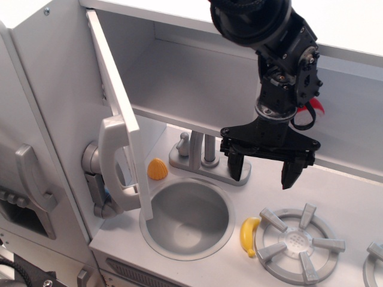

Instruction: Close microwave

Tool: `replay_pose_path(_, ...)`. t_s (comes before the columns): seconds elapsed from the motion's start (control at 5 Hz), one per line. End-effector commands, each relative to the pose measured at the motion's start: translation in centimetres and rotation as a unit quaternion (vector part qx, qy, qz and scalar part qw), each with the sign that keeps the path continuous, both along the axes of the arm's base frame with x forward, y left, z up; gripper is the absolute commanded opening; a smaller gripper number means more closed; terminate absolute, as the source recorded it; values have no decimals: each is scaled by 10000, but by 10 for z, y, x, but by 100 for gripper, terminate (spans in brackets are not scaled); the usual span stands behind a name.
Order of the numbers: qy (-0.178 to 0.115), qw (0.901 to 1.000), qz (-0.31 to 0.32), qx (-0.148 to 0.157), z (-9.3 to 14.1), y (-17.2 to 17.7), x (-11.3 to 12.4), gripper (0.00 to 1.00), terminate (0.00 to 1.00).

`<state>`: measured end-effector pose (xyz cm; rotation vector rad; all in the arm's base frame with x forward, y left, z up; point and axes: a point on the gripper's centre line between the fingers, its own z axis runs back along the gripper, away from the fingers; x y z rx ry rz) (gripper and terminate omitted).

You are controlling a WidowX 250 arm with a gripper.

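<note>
The microwave door (115, 89) of the pale grey-white toy kitchen stands open, swung out toward the camera and seen almost edge-on. Its tall grey handle (112, 160) sits on the door's left face near the free end. The pale compartment (185, 78) shows behind and to the right of the door. My gripper (263, 173) is black, points down and is open and empty. It hangs above the counter by the faucet, well to the right of the door and not touching it.
A round sink (188, 218) lies below the door's free end, with a grey faucet (206, 155) behind it. A yellow shell-like toy (157, 170) and a toy banana (248, 235) lie on the counter. A burner (296, 242) is at the right. Another grey handle (33, 185) is at the far left.
</note>
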<state>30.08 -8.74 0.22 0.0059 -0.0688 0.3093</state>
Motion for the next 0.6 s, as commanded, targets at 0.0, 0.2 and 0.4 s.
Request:
replay_pose_path(0.0,0,10000,0,0,0,0,0,100,0)
replay_pose_path(0.2,-125,9989,95,-443,35,1,1,100,0)
replay_pose_path(0.4,-265,9974,-11,-669,70,3,-6,100,0)
